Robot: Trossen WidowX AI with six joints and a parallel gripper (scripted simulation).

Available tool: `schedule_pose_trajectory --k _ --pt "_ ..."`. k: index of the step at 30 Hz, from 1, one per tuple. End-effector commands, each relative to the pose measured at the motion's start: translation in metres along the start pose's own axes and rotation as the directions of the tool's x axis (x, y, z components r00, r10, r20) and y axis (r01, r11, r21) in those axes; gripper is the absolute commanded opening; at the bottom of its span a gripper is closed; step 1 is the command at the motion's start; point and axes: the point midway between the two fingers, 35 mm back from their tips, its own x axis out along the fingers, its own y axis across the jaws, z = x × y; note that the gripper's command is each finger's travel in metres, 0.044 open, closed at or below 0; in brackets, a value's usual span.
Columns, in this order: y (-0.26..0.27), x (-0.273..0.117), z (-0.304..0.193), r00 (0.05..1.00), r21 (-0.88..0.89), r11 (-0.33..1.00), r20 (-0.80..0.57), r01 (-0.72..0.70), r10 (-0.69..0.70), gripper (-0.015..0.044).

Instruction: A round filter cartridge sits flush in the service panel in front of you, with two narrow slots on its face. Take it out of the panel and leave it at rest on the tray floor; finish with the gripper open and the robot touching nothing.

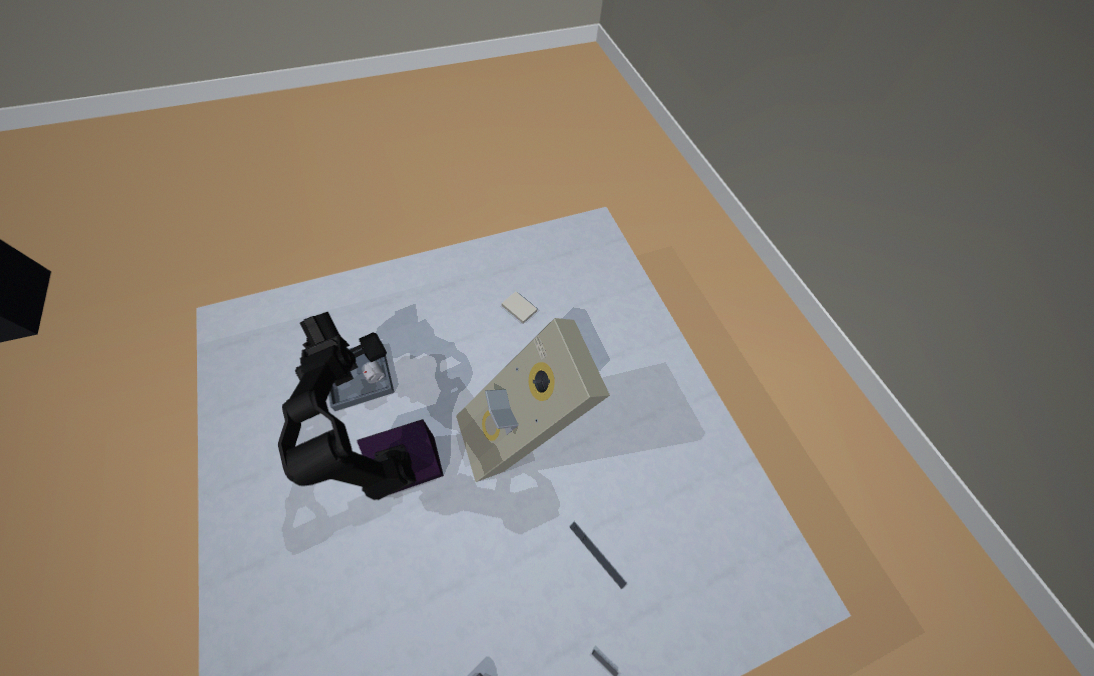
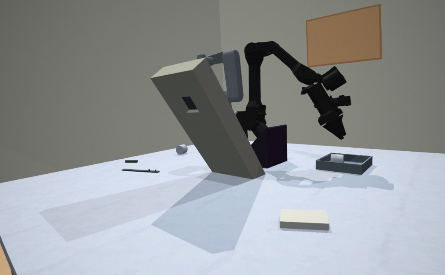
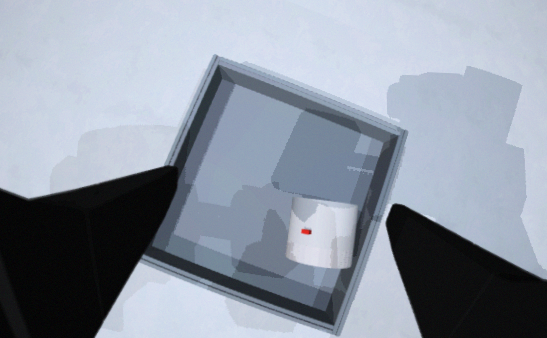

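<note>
Jaws hang spread wide above the tray (image 3: 193, 125), pinching nothing and touching nothing. Between them the wrist view shows the filter cartridge (image 3: 323, 237) lying on its side on the tray floor by one wall, long axis along that wall, a small red mark on its curved surface; no writing is legible. The exterior view shows only its white top behind the tray rim (image 2: 340, 167). The top view shows the service panel (image 1: 572, 369), tilted on the worktop (image 1: 450, 604), its yellow-ringed socket (image 1: 542, 382) dark.
</note>
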Motion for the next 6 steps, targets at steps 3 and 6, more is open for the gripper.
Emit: schedule_pose_trajectory --k 3,6 --pt "0.0000 0.0004 -0.0005 1.000 0.002 1.000 -0.001 0.000 0.000 0.0440" --pt "0.0000 0.0004 -0.0005 1.000 0.002 1.000 -0.001 0.000 0.000 0.0440"
